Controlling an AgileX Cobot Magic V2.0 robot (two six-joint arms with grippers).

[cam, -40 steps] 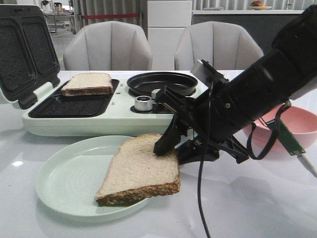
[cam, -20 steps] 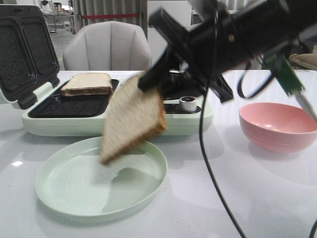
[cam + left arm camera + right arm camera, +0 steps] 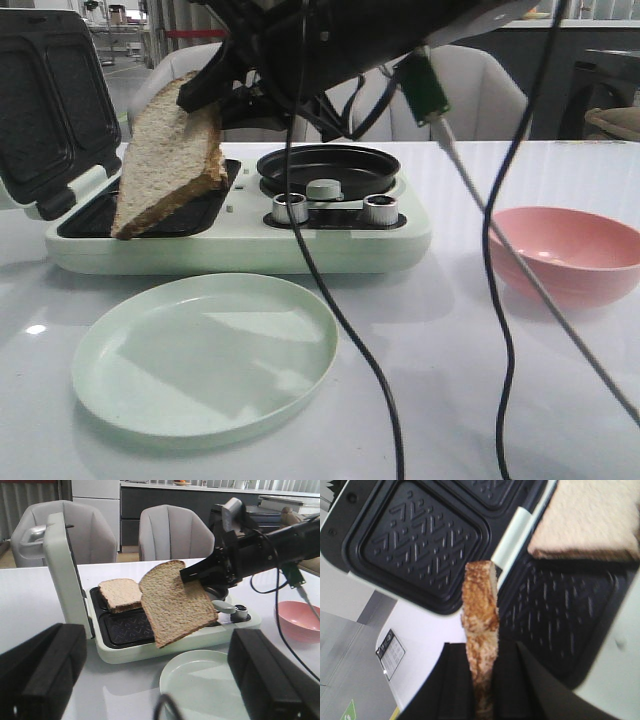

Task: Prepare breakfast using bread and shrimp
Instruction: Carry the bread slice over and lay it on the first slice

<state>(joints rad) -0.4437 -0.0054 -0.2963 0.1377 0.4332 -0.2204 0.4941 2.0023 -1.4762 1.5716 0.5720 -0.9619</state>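
My right gripper (image 3: 205, 95) is shut on one edge of a slice of bread (image 3: 165, 165), which hangs tilted, corner down, over the open sandwich maker (image 3: 240, 240). In the right wrist view the slice (image 3: 480, 615) shows edge-on between the fingers of the right gripper (image 3: 481, 650), above the dark ribbed plates. A second slice of bread (image 3: 119, 593) lies flat in the maker's rear plate. My left gripper (image 3: 155, 680) is open and holds nothing, back from the maker above the table. The shrimp is out of view.
A pale green plate (image 3: 205, 355) lies in front of the maker. A pink bowl (image 3: 570, 250) stands at the right. The maker's lid (image 3: 50, 100) stands upright at the left, and a round pan (image 3: 328, 165) sits on its right half. Cables (image 3: 330, 300) hang from the right arm.
My right gripper has lifted the bread slice off the green plate and carried it up and to the left, to above the sandwich maker. The plate is now bare.
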